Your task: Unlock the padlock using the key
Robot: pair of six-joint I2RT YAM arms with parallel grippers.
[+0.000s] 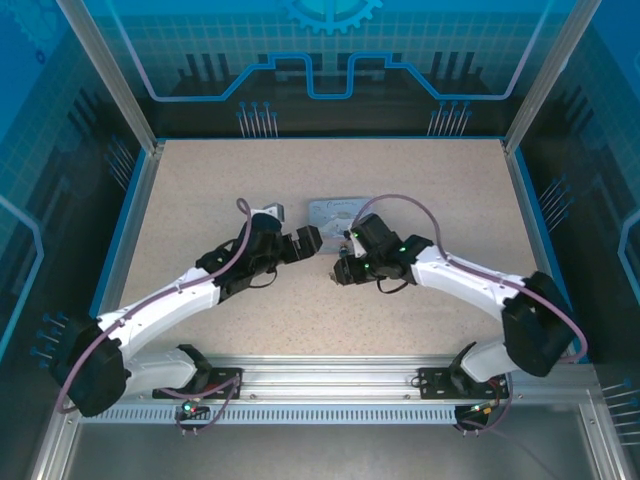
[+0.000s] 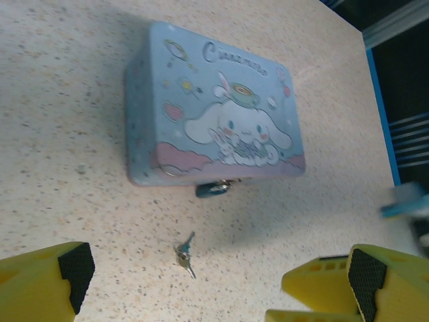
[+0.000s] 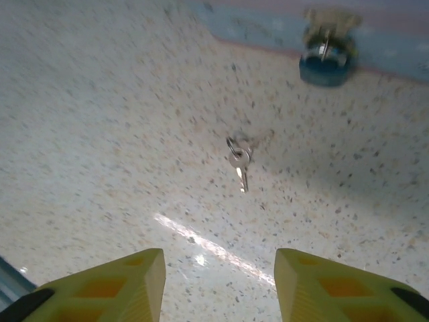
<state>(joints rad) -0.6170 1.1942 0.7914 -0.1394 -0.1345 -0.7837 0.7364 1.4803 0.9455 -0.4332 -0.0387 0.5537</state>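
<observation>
1. The right gripper (image 3: 220,285), part-open and empty, hovers over the key (image 3: 238,162), which lies flat on the table (image 3: 100,100) near the padlock (image 3: 326,57).
2. Pinching so thin a key may flick it away.
3. The left gripper (image 2: 218,288) gapes wide, empty.

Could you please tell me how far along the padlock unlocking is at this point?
Nothing looks done: the small dark padlock hangs at the front of the pale blue rectangular tin, keyless. In hand: the open right claw hovers near the tiny silvery metal key lying on the table; the left claw is open, empty. Left: pick up, insert, turn.
</observation>
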